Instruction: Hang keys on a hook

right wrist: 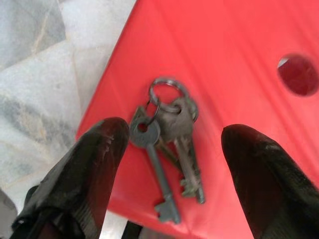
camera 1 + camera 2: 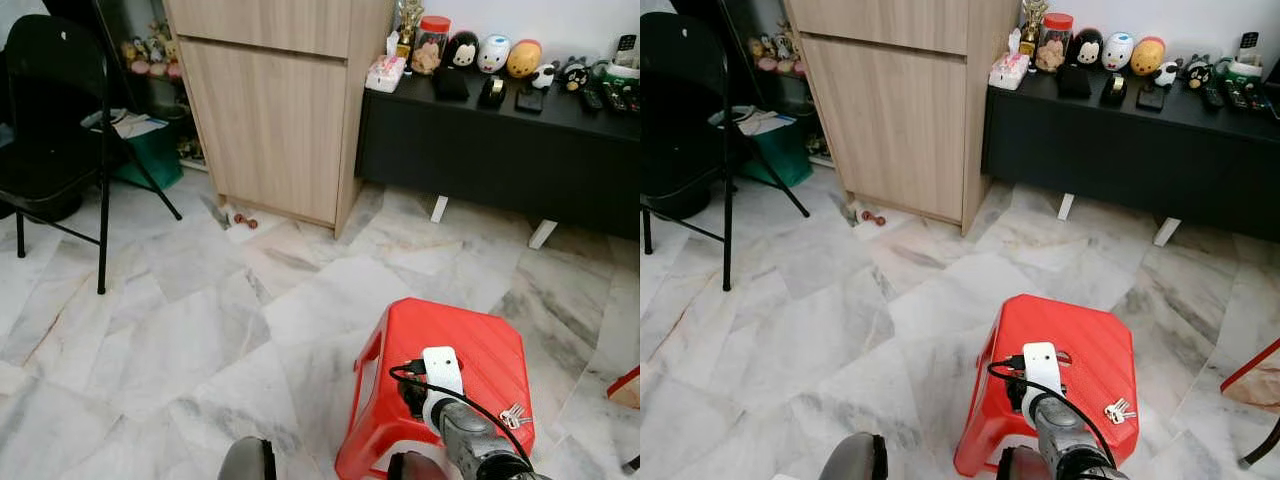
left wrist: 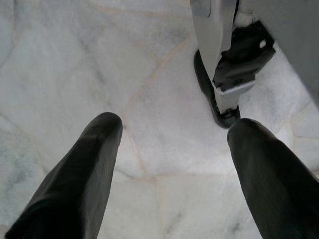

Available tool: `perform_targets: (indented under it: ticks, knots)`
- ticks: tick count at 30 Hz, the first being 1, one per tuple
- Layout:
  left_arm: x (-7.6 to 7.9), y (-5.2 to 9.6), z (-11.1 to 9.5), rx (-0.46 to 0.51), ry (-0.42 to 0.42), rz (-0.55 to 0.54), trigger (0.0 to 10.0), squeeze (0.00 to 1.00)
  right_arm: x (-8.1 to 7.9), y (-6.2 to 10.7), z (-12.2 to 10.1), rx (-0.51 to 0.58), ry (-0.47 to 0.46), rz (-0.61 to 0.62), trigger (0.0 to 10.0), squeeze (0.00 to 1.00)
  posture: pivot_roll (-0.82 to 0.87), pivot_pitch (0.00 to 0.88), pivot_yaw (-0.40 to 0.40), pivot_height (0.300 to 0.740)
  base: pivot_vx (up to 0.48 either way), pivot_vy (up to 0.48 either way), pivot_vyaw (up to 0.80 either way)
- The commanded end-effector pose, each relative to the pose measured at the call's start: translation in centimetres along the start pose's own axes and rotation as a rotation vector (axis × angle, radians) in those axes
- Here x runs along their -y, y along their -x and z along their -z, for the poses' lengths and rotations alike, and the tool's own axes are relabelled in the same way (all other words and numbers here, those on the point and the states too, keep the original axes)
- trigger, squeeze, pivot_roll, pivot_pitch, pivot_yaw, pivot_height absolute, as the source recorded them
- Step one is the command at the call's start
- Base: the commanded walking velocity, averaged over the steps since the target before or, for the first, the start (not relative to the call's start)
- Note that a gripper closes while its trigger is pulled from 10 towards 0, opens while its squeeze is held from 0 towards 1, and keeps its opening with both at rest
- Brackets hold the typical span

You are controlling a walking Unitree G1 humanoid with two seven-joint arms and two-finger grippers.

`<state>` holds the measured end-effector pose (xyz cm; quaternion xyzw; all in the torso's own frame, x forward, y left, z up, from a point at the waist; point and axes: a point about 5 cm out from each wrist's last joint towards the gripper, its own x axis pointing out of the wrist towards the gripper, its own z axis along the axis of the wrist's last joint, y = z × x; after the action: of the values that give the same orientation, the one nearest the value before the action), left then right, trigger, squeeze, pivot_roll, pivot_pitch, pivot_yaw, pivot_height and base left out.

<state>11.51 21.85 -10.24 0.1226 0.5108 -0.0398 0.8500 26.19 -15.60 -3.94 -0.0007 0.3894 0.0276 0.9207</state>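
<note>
Hovering: the right gripper (image 1: 172, 149) hangs above the red stool (image 2: 470, 345), its two black fingers (image 1: 92, 169) spread wide with nothing between them but air.
Keys: a small bunch of keys (image 1: 169, 162) on a metal ring lies flat on the stool top near one corner, close to the edge; in the wrist view it sits between the spread fingers, one finger just beside the key heads, but contact cannot be made out. In the head views the keys (image 2: 514, 414) lie on the stool's right side, beside the right arm.
Right arm: silver forearm (image 2: 470, 440) with a white block and a black cable, reaching forward over the stool.
Left gripper: the left gripper (image 3: 172, 169) points down at the marble floor (image 3: 99, 59), fingers wide apart and holding nothing; part of the robot's own leg and foot (image 3: 229, 59) stands near it.
Stool: red plastic, ribbed top with a round hole (image 1: 298, 74), standing on the pale grey-veined floor.
Room: a wooden cabinet (image 2: 275, 110) stands ahead, with a low black sideboard (image 2: 500, 150) to its right carrying small toy figures (image 2: 495, 52), a jar (image 2: 432, 42) and remote controls.
Chair: a black folding chair (image 2: 55, 120) stands at the far left, well apart from the stool.
</note>
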Motion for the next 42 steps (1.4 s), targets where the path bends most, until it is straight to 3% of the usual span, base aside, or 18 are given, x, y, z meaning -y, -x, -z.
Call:
perform_targets:
  ticks: [1, 13, 24, 35, 42]
  knots:
    - [2.4, 0.2, 1.2, -0.026, -0.016, 0.079, 10.0, 0.0, 0.0, 0.0, 0.5, -0.031, -0.005, 0.0, 10.0, 0.0, 0.07, 0.132, -0.079, 0.625, 0.0, 0.0, 0.0]
    - [2.2, 0.8, 2.9, -0.041, -0.018, 0.07, 10.0, 0.0, 0.3, 0.0, -0.5, -0.003, 0.005, -0.01, 10.0, 0.0, 0.08, 0.143, -0.082, 0.625, 0.0, 0.0, 0.0]
    - [2.6, 0.8, 2.6, -0.021, -0.005, 0.062, 10.0, 0.0, 0.8, 0.0, -0.4, -0.019, 0.009, -0.002, 10.0, 0.0, 0.08, 0.143, -0.09, 0.625, 0.0, 0.0, 0.0]
    - [2.9, 0.8, 2.4, 0.008, -0.007, 0.068, 10.0, 0.0, 0.0, 0.1, 0.5, -0.053, 0.025, -0.084, 10.0, 0.0, 0.08, 0.166, -0.092, 0.625, 0.0, 0.0, 0.0]
    - [2.7, 0.7, 1.8, 0.035, -0.007, 0.068, 10.0, 0.0, 0.9, 0.2, 1.4, -0.085, 0.03, -0.017, 10.0, 0.0, 0.08, 0.176, -0.091, 0.625, 0.0, 0.0, 0.0]
